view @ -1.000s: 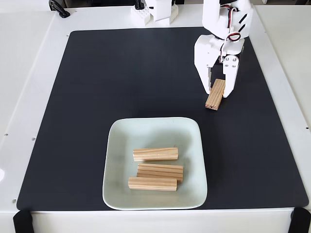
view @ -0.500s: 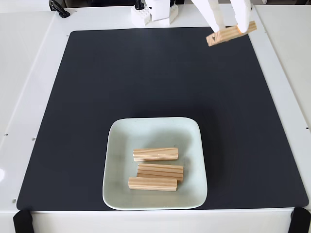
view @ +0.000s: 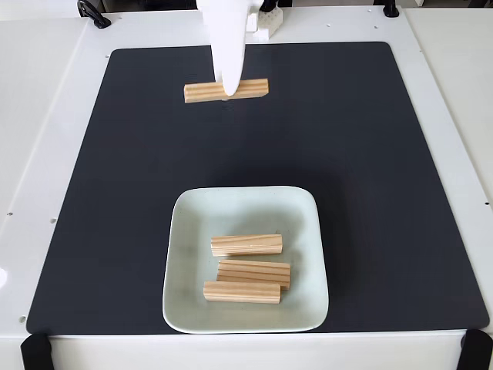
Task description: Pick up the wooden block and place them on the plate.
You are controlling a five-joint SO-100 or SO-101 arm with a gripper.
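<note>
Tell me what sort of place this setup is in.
Likely a lab or hobby robot workbench: a white table with a black mat, a white gripper holding a wooden block, and a plate with three more blocks.

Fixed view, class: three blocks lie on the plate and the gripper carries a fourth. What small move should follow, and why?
Probably carry the held wooden block toward the plate. The gripper holds it above the mat, beyond the plate's far rim, and bare plate shows behind the three resting blocks.
</note>
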